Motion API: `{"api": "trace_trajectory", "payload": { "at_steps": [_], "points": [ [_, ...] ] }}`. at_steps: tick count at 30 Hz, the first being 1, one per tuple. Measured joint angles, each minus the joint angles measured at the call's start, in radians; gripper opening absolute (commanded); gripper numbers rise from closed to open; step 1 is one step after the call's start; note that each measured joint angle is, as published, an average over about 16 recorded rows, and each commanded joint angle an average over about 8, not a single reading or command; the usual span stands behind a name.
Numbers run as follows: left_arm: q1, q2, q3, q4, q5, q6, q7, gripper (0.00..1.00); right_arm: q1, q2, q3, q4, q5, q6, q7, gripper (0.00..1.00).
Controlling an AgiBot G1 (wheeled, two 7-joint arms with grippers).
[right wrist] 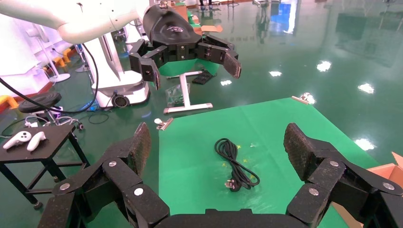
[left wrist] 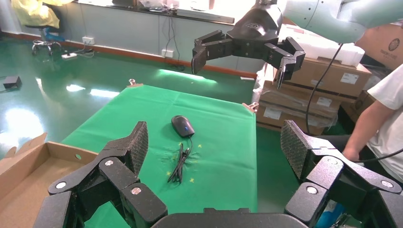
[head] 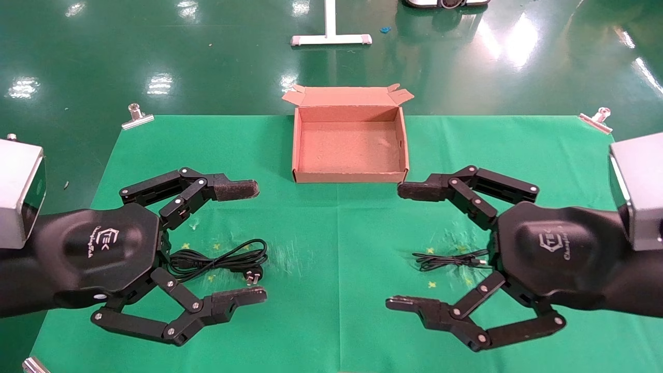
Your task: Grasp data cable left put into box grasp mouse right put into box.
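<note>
The data cable (head: 222,259), a black coil with a pronged plug, lies on the green cloth at the left. My left gripper (head: 243,242) hovers above it, open and empty. The right wrist view shows the data cable (right wrist: 235,164) whole, between the wide-open fingers of my right gripper (right wrist: 218,145). The mouse (left wrist: 182,126) and its thin bundled wire (left wrist: 179,164) lie at the right. In the head view only the wire (head: 448,259) shows; my open, empty right gripper (head: 406,247) hides the mouse. The empty brown box (head: 349,140) stands at the back middle, flaps on its far edge.
Metal clips (head: 137,116) (head: 595,120) hold the cloth at the table's far corners. A white stand base (head: 331,39) is on the floor behind the box. A person (left wrist: 380,123) and stacked cartons (left wrist: 323,80) are beside the table's right end.
</note>
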Motion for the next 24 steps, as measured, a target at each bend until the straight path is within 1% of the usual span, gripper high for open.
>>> {"api": "trace_trajectory", "payload": {
  "at_steps": [13, 17, 21, 24],
  "points": [
    [0.000, 0.000, 0.000, 0.000, 0.000, 0.000, 0.000, 1.00, 0.000, 0.000, 0.000, 0.000, 0.000, 0.000, 0.000, 1.00],
    [0.001, 0.000, 0.002, 0.000, 0.002, 0.001, -0.002, 1.00, -0.002, 0.007, -0.003, 0.005, -0.023, 0.006, -0.010, 1.00],
    [-0.009, -0.007, 0.020, -0.012, 0.047, 0.000, -0.013, 1.00, -0.014, 0.021, -0.009, 0.020, -0.076, 0.029, -0.034, 1.00],
    [-0.031, -0.014, 0.049, -0.025, 0.122, -0.001, -0.030, 1.00, -0.027, 0.034, -0.014, 0.033, -0.124, 0.056, -0.054, 1.00]
  ]
}}
